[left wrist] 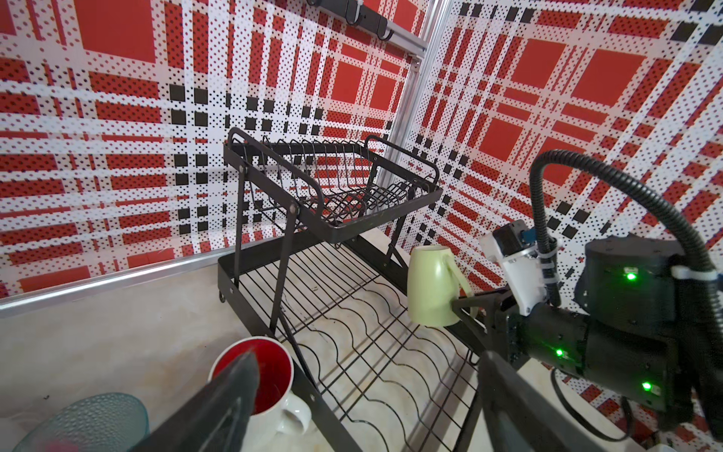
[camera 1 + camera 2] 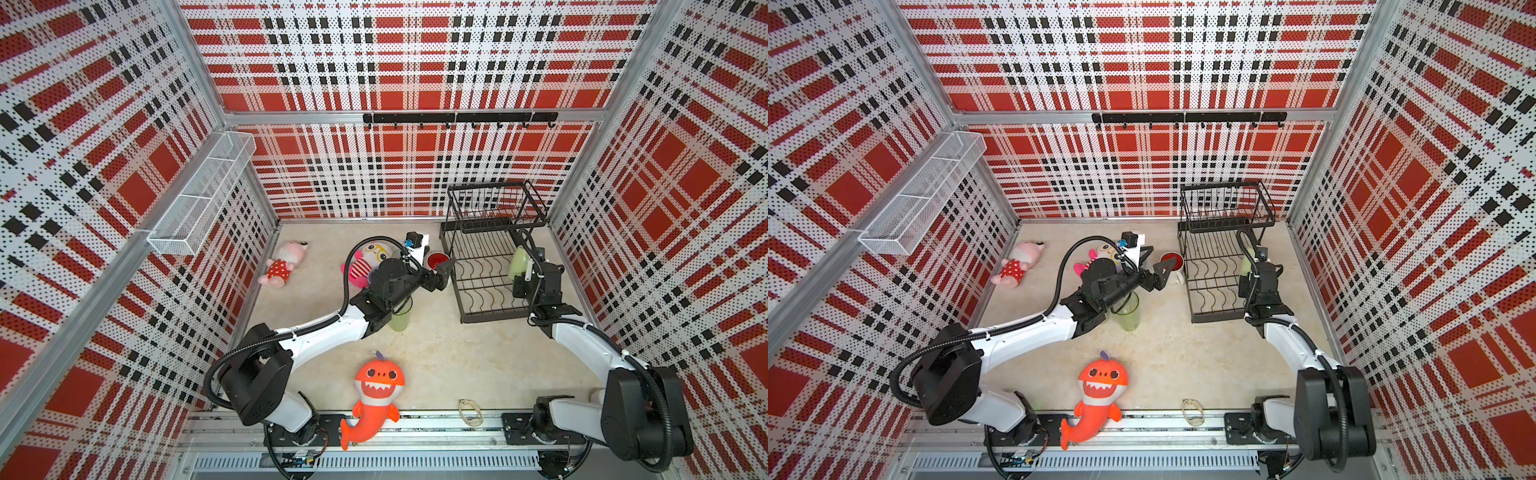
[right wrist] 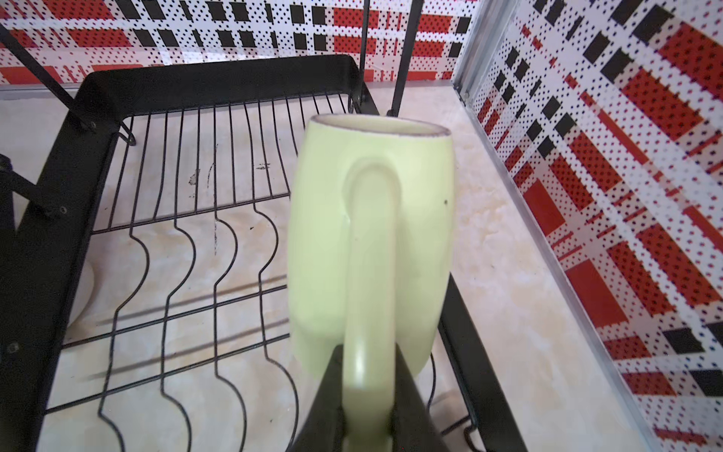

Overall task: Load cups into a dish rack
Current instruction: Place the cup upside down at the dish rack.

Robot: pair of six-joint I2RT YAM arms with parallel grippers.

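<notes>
The black dish rack (image 2: 486,272) (image 2: 1214,272) (image 1: 332,219) (image 3: 219,84) stands at the back right. My right gripper (image 2: 524,272) (image 1: 465,303) (image 3: 367,391) is shut on the handle of the pale-green mug (image 2: 518,261) (image 2: 1246,262) (image 1: 428,285) (image 3: 371,219), holding it tilted over the right edge of the rack's lower tier. A white red-lined mug (image 2: 435,261) (image 2: 1173,262) (image 1: 274,375) stands upright on the table just left of the rack. My left gripper (image 2: 438,266) (image 2: 1158,266) (image 1: 365,362) hangs open above it, holding nothing. A green tumbler (image 2: 400,318) (image 2: 1128,316) stands under my left forearm. A teal cup (image 1: 86,422) shows at the edge of the left wrist view.
An orange shark plush (image 2: 376,395) lies at the front edge and a pink plush (image 2: 282,266) at the back left. A third plush (image 2: 370,257) lies behind my left wrist. A white mesh basket (image 2: 203,195) hangs on the left wall and a hook rail (image 2: 457,118) on the back wall.
</notes>
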